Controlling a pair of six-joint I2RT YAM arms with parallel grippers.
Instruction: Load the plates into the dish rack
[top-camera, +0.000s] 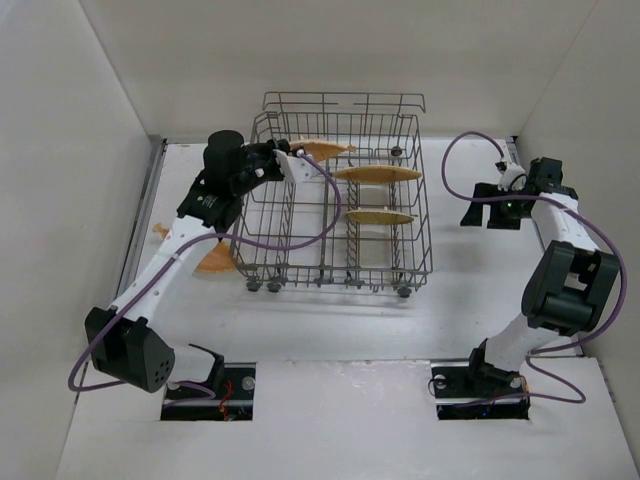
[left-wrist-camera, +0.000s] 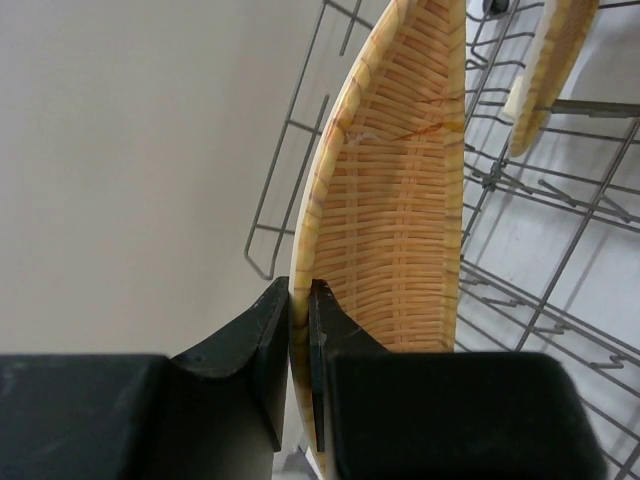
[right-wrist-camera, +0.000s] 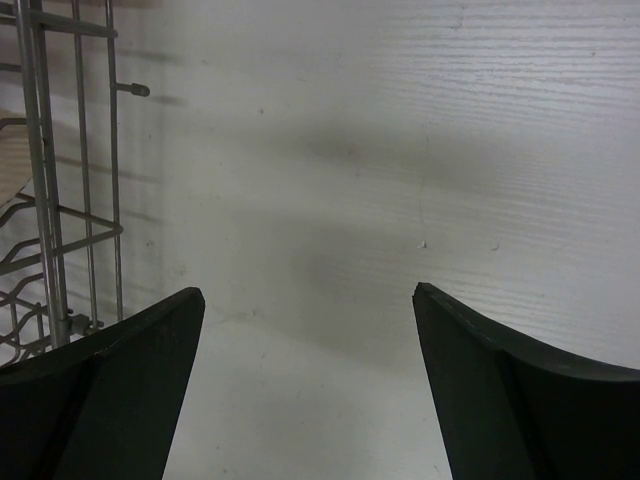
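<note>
Black fingers of left gripper fill the bottom of the wrist view, pinched tight on the rim of a woven plate; plate stands on edge over the back-left corner of the dish rack, just inside its wall; second plate and third plate sit upright in rows further fwd; fourth plate lies on the table left of the rack; right gripper hangs w/ jaws wide apart, holding nothing, over bare table beside the rack's right wall.

Step in hand, prob: slot the woven plate into a back row; to do it well, keep it vertical and parallel w/ its neighbours, line the bottom rim up btwn two tines, lower straight, let go only once it bears on the wires; a tilt risks a snag or a knock on the second plate.

Hard to make out: plate's lower edge is behind the fingers, so can't tell if it touches the rack yet; tines under it not visible; fourth plate is partly under the left arm; an orange sliver beyond the arm may be its far end or not.
</note>
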